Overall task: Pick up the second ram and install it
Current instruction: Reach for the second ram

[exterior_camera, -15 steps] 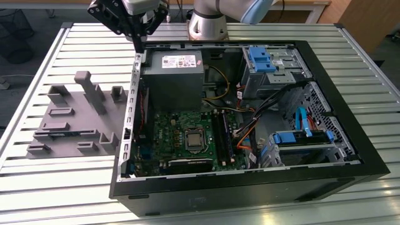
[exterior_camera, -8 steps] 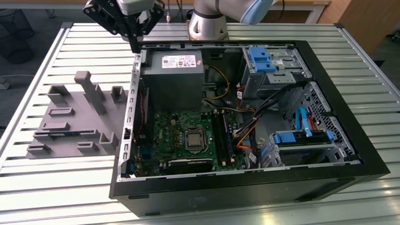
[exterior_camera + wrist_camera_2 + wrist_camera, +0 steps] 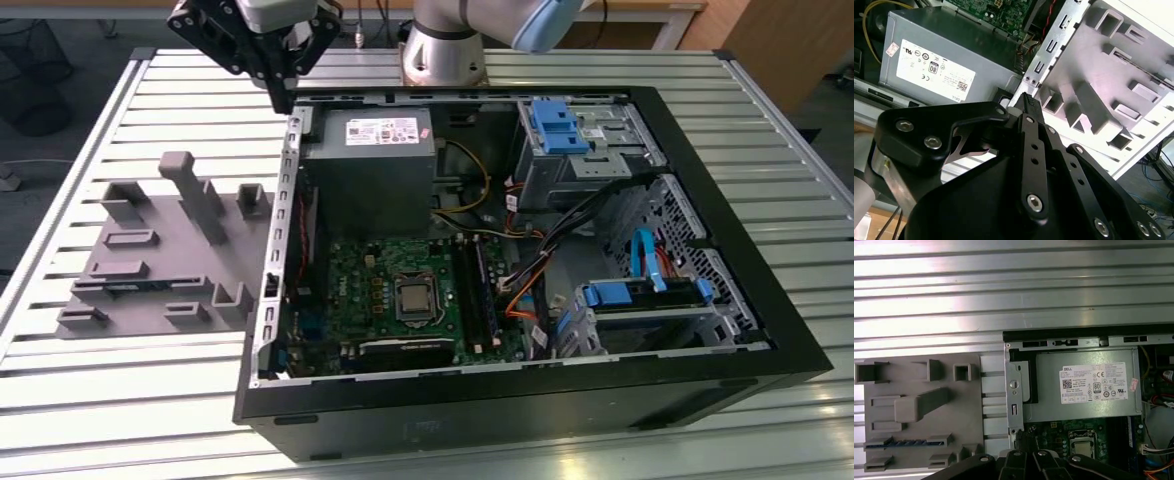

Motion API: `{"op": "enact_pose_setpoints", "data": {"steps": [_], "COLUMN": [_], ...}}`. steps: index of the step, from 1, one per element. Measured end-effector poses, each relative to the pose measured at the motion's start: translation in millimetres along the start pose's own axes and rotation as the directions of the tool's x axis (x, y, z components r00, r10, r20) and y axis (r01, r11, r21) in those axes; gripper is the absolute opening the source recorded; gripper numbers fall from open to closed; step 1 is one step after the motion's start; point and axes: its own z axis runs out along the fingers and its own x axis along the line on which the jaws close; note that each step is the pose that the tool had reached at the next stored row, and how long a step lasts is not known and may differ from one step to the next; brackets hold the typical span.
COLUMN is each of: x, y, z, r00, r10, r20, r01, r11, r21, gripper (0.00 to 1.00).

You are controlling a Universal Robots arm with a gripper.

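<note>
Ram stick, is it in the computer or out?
Out. The ram stick sits in a slot of the grey holder on the table, beside the open computer.

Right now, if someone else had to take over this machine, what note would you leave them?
Pincer: shut, holding nothing, above the corner of the open computer case, near the power supply.
Second ram: lying in a slot of the grey fixture beside the case, apart from the pincer.
Done: nothing that shows for this ram.
Left: the ram is not yet picked up or installed.
</note>
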Motion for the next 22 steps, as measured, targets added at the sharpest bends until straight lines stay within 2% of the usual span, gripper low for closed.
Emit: {"op": "enact_pose_setpoints", "data": {"steps": [22], "x": [19.8], "y": [-1.5], "z": [-0.2], "r00": [1.0], "r10": [0.0], "r20": [0.0], "r01": [0.0], "r11": [1.0], "r21": [0.0], "gripper": [0.11]}}
